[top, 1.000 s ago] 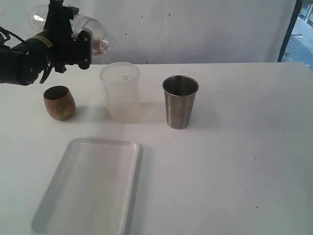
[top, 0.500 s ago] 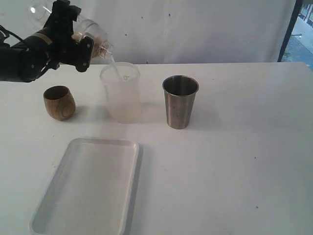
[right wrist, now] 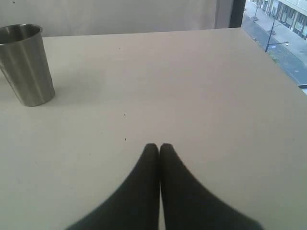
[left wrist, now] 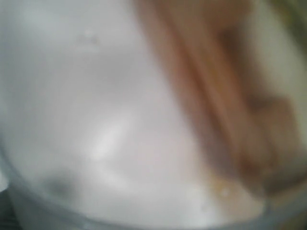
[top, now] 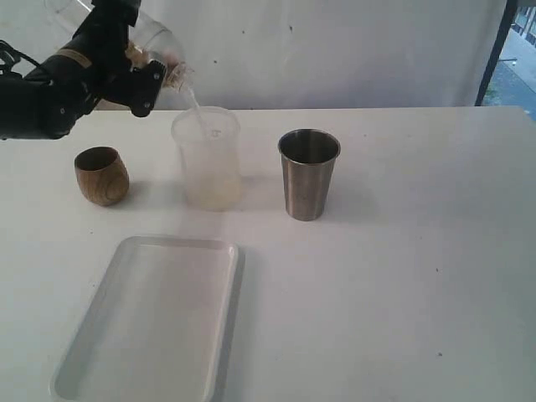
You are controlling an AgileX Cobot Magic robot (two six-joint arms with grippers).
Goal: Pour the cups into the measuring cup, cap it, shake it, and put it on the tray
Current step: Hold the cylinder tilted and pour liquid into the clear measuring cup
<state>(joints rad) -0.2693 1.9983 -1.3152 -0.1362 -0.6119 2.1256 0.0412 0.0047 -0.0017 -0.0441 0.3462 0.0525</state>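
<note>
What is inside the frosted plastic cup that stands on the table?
A thin stream of clear liquid falls into the frosted cup from the tilted clear container in the left gripper. The milky wall hides how much has collected.

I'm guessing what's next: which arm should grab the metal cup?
Right: its tool is empty and faces the metal cup; the left tool is busy tipping a clear container over the frosted cup.

Cups: 3 in total, i.e. 1 wooden cup (top: 101, 174), 1 frosted plastic cup (top: 207, 159) and 1 steel tumbler (top: 309, 173). Clear vessel (top: 163, 40): 1, prob. a bottle. White tray (top: 151, 318): 1. Table (top: 402, 251): 1. Grippers: 2, i.e. left gripper (top: 136, 52) and right gripper (right wrist: 159, 146).
</note>
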